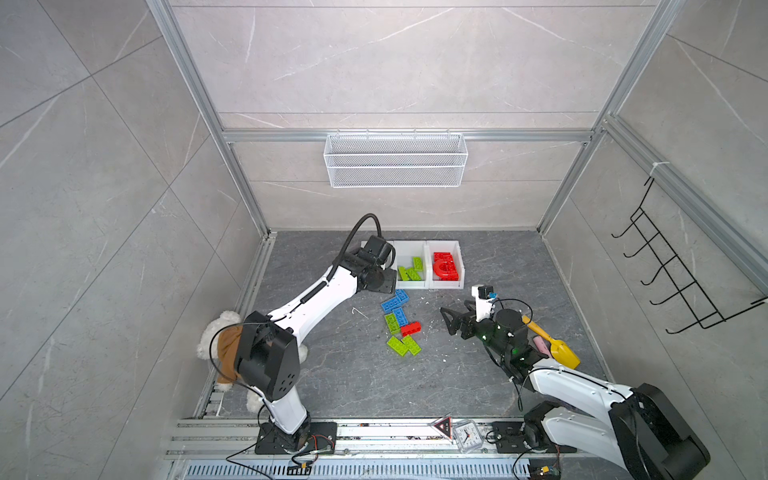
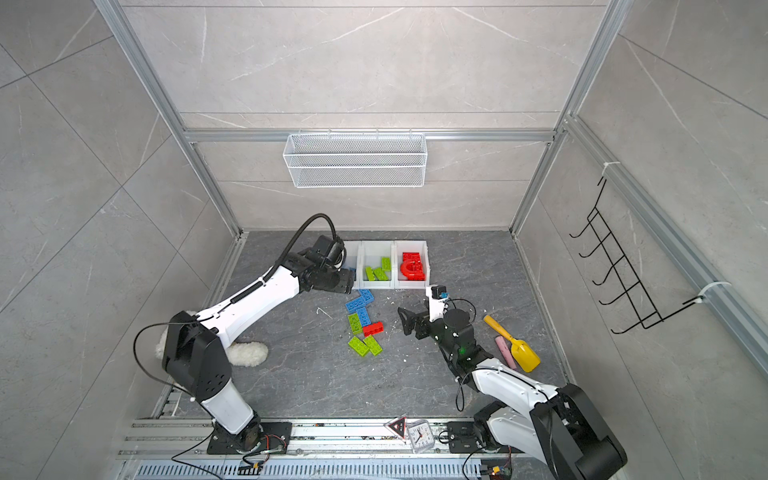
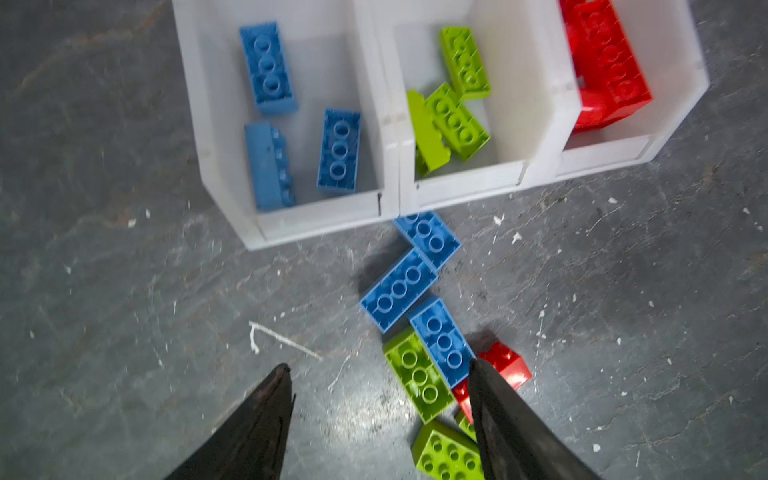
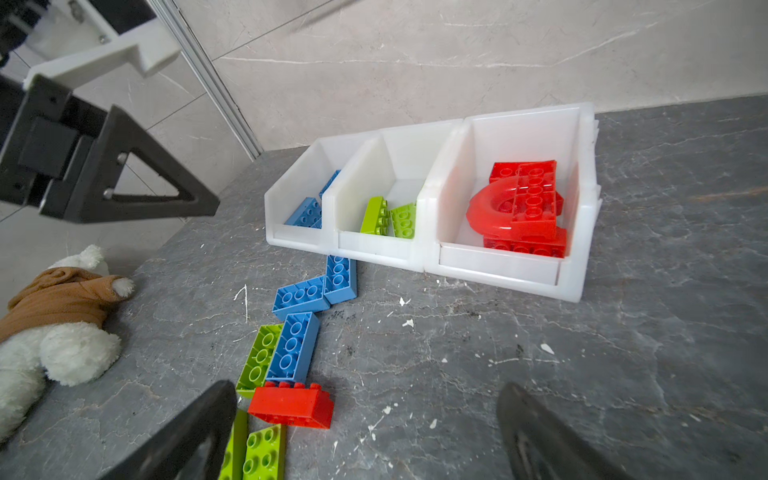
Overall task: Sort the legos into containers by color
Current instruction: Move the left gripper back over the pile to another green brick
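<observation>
Three white bins (image 1: pixel 411 284) hold Lego bricks (image 3: pixel 266 62) by colour.
The blue bin (image 3: pixel 316 220), green bin (image 3: pixel 469 183) and red bin (image 3: pixel 602 151) stand side by side, with loose bricks (image 1: pixel 390 304) just before them. The left gripper (image 3: pixel 379 365) hangs at the blue bin's front, jaws parted and empty. The right gripper (image 4: pixel 365 388) reaches level toward the loose bricks, jaws wide and empty.

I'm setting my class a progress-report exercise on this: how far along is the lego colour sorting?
Done: the blue bin holds three matching bricks, the green bin three, the red bin several. In hand: nothing; left tool and right tool are both open and empty. Left: three blue bricks, three green bricks and one red brick lie loose on the table.
</observation>
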Motion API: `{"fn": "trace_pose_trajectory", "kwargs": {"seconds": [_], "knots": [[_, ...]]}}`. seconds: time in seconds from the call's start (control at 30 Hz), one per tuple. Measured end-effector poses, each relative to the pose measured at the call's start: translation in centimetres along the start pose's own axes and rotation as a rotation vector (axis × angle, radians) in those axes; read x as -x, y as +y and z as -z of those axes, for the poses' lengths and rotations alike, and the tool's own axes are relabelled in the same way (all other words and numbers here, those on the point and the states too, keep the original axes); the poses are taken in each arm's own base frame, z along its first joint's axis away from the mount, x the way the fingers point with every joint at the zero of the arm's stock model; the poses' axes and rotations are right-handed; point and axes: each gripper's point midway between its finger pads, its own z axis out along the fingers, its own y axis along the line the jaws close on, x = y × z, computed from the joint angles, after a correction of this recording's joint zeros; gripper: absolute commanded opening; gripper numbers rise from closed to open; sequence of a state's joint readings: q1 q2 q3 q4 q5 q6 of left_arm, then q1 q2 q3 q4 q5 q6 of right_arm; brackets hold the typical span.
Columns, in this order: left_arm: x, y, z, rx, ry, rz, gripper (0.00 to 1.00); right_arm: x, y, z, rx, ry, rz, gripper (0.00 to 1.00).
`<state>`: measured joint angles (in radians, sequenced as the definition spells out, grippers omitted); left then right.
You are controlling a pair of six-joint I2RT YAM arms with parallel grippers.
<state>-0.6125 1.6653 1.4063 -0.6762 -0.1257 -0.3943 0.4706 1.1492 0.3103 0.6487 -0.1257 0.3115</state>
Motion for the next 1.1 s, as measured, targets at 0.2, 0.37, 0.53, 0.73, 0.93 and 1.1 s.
{"fn": "trace_pose_trajectory", "kwargs": {"seconds": [0.2, 0.37, 0.53, 0.73, 0.93, 1.1], "knots": [[-5.2, -1.0, -2.0, 0.005, 0.076, 0.064, 0.71, -0.5, -0.1, -0.2, 0.002, 0.017, -0.002, 1.0], [-6.5, -2.7, -3.1, -0.019, 0.08, 0.098, 0.71, -0.5, 0.0, -0.2, 0.006, 0.019, -0.002, 1.0], [-6.8, -3.0, -5.1, -0.012, 0.089, 0.13, 0.7, -0.6, 0.0, -0.3, 0.008, 0.022, -0.002, 1.0], [-8.5, -2.6, -8.1, 0.03, 0.152, 0.135, 0.7, -0.7, 0.0, -0.3, 0.007, 0.024, -0.003, 1.0], [-9.0, -2.5, -9.1, 0.046, 0.166, 0.141, 0.68, -1.1, 0.0, -0.5, 0.014, 0.037, -0.005, 1.0], [-8.9, -2.6, -9.4, 0.048, 0.161, 0.142, 0.67, -1.4, 0.1, -0.7, 0.021, 0.046, -0.006, 1.0]]}}
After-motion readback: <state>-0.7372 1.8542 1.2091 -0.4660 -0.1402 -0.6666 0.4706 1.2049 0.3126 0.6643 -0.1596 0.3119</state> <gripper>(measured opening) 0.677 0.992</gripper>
